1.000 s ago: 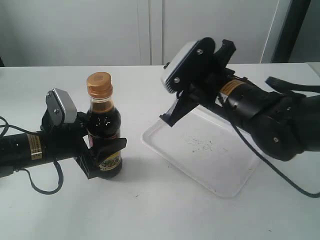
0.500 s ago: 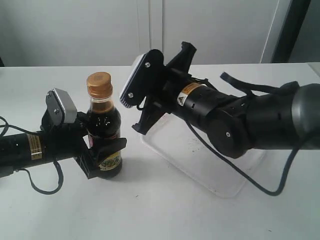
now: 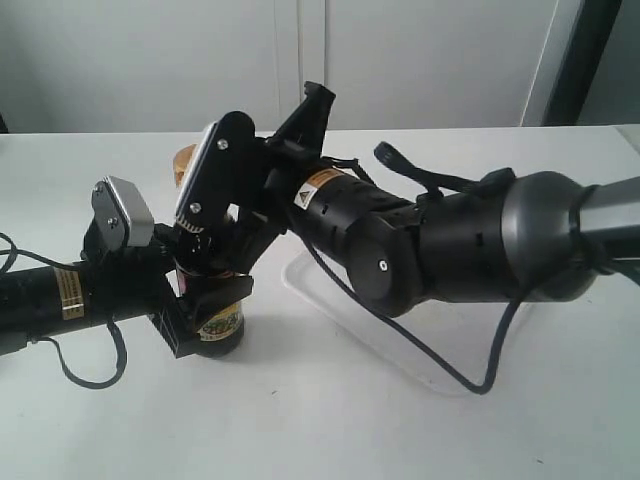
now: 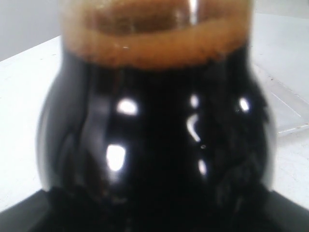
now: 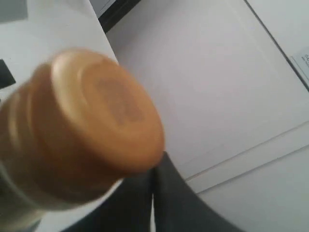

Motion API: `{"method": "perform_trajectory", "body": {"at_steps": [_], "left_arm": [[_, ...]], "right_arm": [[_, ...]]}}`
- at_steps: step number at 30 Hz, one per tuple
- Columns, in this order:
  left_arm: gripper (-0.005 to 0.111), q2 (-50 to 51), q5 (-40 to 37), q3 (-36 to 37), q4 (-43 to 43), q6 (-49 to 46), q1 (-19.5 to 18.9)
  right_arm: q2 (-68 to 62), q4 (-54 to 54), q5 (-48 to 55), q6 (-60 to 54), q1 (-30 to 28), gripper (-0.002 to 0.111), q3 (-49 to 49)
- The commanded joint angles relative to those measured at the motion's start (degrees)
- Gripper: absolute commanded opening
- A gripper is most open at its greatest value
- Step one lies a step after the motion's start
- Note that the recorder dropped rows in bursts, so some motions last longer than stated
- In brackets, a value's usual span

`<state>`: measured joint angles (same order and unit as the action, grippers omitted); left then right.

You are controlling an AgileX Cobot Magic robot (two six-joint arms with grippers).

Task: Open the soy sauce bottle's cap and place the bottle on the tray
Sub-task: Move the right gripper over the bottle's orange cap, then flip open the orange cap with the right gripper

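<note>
Bottle-holding is going on: the left gripper [image 3: 205,300] is squeezing the soy sauce bottle [image 3: 215,322] upright on the table [image 3: 300,430], just beside the tray [image 3: 440,355]. The right gripper [image 3: 225,235] is crowding the cap [image 5: 91,125], which looks closed. Its fingers are hard to see, but they are closed. Next, it probably needs to catch the cap's edge and flip it up.
</note>
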<state>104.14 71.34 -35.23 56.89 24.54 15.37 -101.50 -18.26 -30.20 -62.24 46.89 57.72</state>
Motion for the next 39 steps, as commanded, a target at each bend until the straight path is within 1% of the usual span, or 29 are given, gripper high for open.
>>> {"method": "perform_trajectory", "body": {"at_steps": [1, 22, 29, 39], "left_arm": [[0.000, -0.2, -1.4, 0.4, 0.8, -0.2, 0.1], [0.000, -0.2, -1.4, 0.4, 0.6, -0.2, 0.1], [0.000, -0.2, -1.4, 0.4, 0.5, -0.2, 0.1], [0.000, -0.2, -1.4, 0.4, 0.5, -0.2, 0.1]], "right_arm": [[0.0, -1.4, -0.7, -1.6, 0.6, 0.000, 1.1], [0.8, -1.8, -0.1, -1.9, 2.2, 0.000, 1.1], [3.2, -1.6, 1.3, 1.0, 2.2, 0.000, 1.1], [3.4, -1.5, 2.8, 1.2, 2.6, 0.000, 1.1]]}}
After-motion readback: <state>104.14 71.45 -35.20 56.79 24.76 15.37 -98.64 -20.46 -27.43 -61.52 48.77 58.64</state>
